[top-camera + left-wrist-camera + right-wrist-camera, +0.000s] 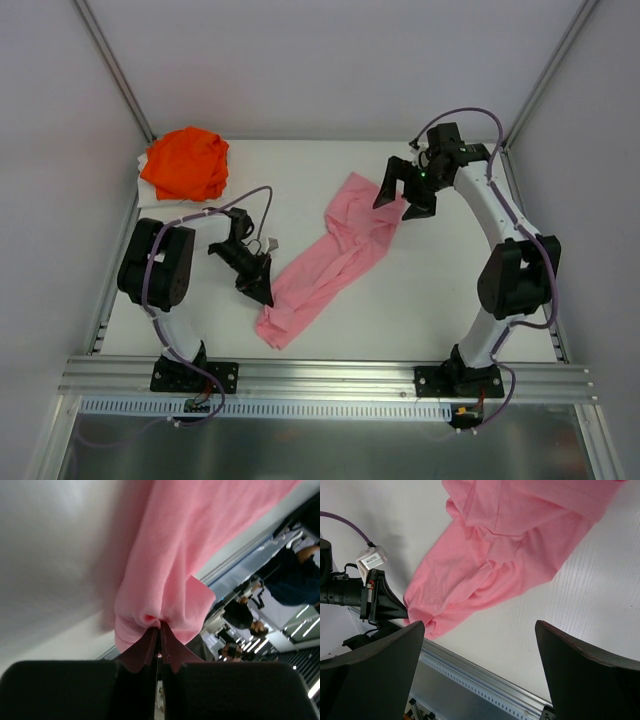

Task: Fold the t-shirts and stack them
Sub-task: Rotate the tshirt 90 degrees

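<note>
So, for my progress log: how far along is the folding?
Nothing looks finished: the bright orange cloth t-shirt lies bunched at the far-left corner. The left claw grips the rumpled light pink cloth t-shirt; the right claw hangs open above it. Folding both and stacking remain.

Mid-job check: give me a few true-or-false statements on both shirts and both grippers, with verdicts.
1. The left gripper is shut on one end of the pink shirt. True.
2. The right gripper is clamped on the pink shirt. False: its jaws stand open above the shirt's far end and hold nothing.
3. The orange shirt lies bunched at the far left corner of the table. True.
4. The pink shirt is folded into a neat square. False: it lies as a long, rumpled diagonal strip.
5. The orange shirt is stacked on the pink one. False: the two lie apart.
</note>
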`<state>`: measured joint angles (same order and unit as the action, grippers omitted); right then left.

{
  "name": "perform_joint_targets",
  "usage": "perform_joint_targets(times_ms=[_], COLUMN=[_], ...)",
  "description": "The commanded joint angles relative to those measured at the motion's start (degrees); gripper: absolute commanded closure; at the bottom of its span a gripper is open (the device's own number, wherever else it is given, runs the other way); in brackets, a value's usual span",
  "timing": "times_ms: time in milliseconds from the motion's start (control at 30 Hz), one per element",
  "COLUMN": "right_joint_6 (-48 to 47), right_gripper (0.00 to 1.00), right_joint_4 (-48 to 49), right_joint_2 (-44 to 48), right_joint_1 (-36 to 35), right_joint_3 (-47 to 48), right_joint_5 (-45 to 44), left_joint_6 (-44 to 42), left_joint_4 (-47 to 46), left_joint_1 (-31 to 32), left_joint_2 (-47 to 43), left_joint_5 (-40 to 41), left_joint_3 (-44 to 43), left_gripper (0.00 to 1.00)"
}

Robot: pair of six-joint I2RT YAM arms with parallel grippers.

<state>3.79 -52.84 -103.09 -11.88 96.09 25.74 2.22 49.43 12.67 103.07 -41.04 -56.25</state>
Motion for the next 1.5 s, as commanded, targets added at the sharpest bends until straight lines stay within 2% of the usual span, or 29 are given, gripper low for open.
perform_joint_targets(times_ms=[0,233,467,533,600,633,667,700,933,1100,1333,1467], right_joint_6=[0.8,2.1,1.5,1.0,1.2,1.3,1.4,1.6,1.0,1.1,0.1,-0.3], right_gripper=[0.01,0.01,0.0,0.0,0.01,0.0,0.01,0.0,0.01,0.01,0.0,0.01], right_joint_4=[0.3,2.2,4.4,5.3,6.2,6.5,7.0,7.8,12.0,13.0,12.3,13.2], right_joint_2=[5.6,11.4,13.6,14.1,14.6,14.8,14.8,14.7,9.0,4.1,1.3,-0.2], right_joint_1=[0.1,0.1,0.6,0.8,1.1,1.4,1.7,1.8,2.5,2.5,2.5,2.6], right_joint_3=[-3.1,-6.0,-9.6,-10.7,-12.2,-12.9,-14.1,-14.7,-16.6,-14.3,-11.9,-12.3], right_joint_5=[-1.2,-2.8,-0.6,-0.8,-0.5,-0.5,-0.7,-0.9,-1.7,-0.7,-1.6,-1.8], left_joint_6=[0.5,0.8,3.4,4.5,4.6,4.5,4.8,5.0,4.9,6.4,8.6,8.8], left_joint_4=[2.3,3.0,3.7,3.9,4.8,5.3,5.2,5.2,6.2,5.5,1.9,-1.3], left_joint_1=[4.6,9.1,11.9,13.8,15.3,16.4,16.8,16.8,15.6,11.2,8.4,7.7], left_joint_2=[1.2,4.7,11.1,12.8,14.7,14.7,14.1,13.5,5.4,-0.3,-15.8,-20.3], left_joint_5=[-7.5,-10.3,-10.5,-11.4,-12.0,-11.8,-11.4,-10.7,-3.5,-0.1,13.5,19.7], left_joint_3=[0.5,-1.1,-9.2,-11.8,-13.6,-15.0,-15.5,-15.8,-17.1,-17.0,-19.3,-19.1], left_gripper=[0.97,0.97,0.96,0.93,0.79,0.67,0.09,0.01,0.01,0.01,0.01,0.01])
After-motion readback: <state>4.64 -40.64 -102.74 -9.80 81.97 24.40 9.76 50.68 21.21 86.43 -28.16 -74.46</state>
